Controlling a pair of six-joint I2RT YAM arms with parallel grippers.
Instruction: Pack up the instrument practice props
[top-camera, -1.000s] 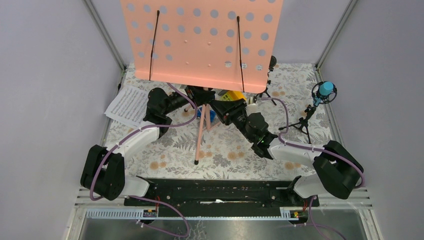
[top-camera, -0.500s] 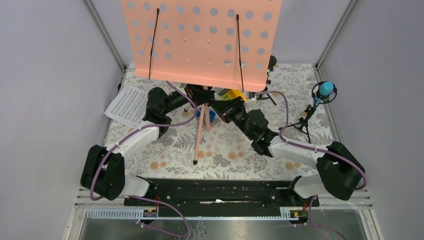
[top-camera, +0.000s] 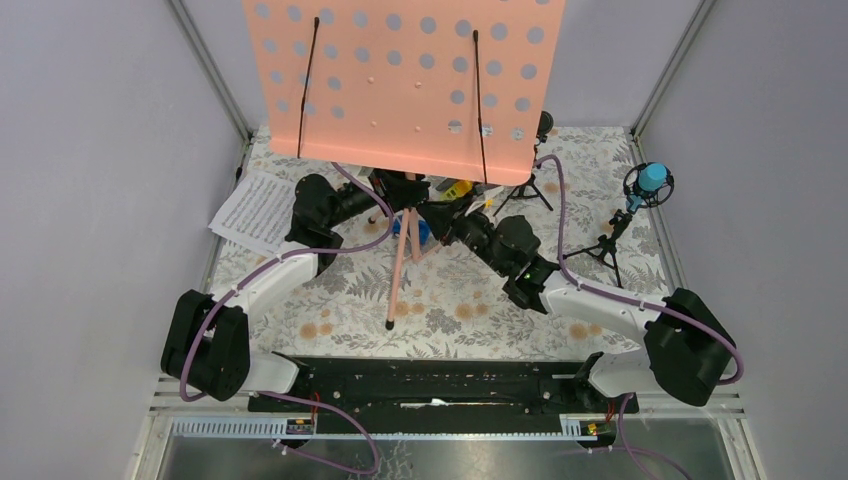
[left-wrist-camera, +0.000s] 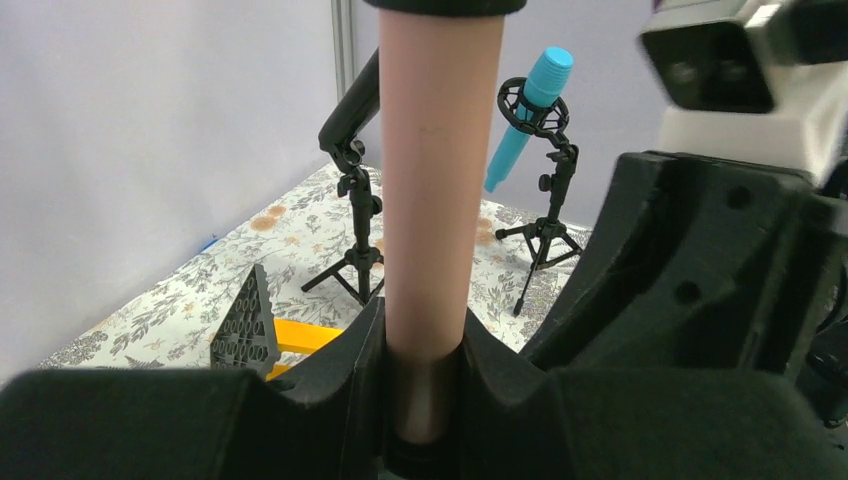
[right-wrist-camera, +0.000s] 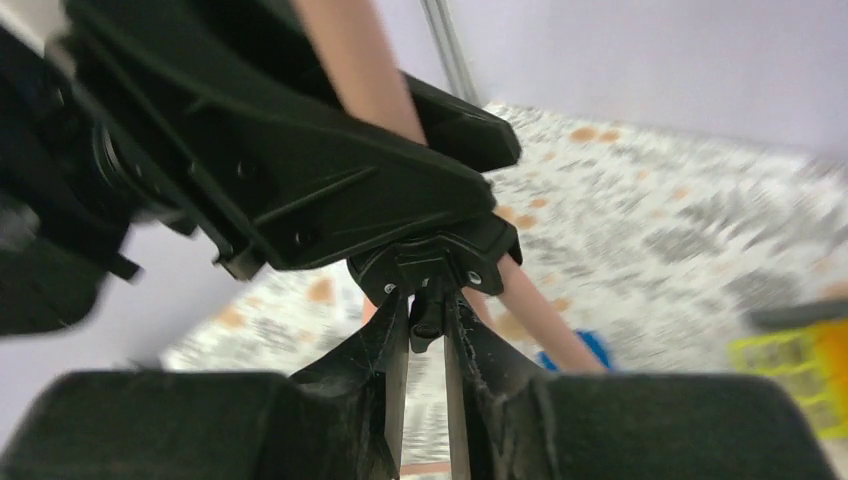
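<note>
Two grippers on one prop: the pink music stand (top-camera: 400, 80) stands upright at the top centre of the overhead view, pole running vertically, its broad desk tipped face-up toward the camera. That desk is a flat salmon-pink sheet punched with rows of round holes, with two thin black holder wires lying across it. Below, a slim pink leg slants down the frame to a black foot on the floral cloth (top-camera: 440, 310). Left gripper (left-wrist-camera: 425, 340), wrist view: black fingers clamped on the smooth round pink pole. Right gripper (right-wrist-camera: 427, 315): fingers nearly together, pinching a small black tab under the stand's black hub, though the picture is blurred. Sheet music (top-camera: 255, 212) lies at the left; black mic (top-camera: 543, 125) and blue mic (top-camera: 650, 180) stand on tripods at the right.
</note>
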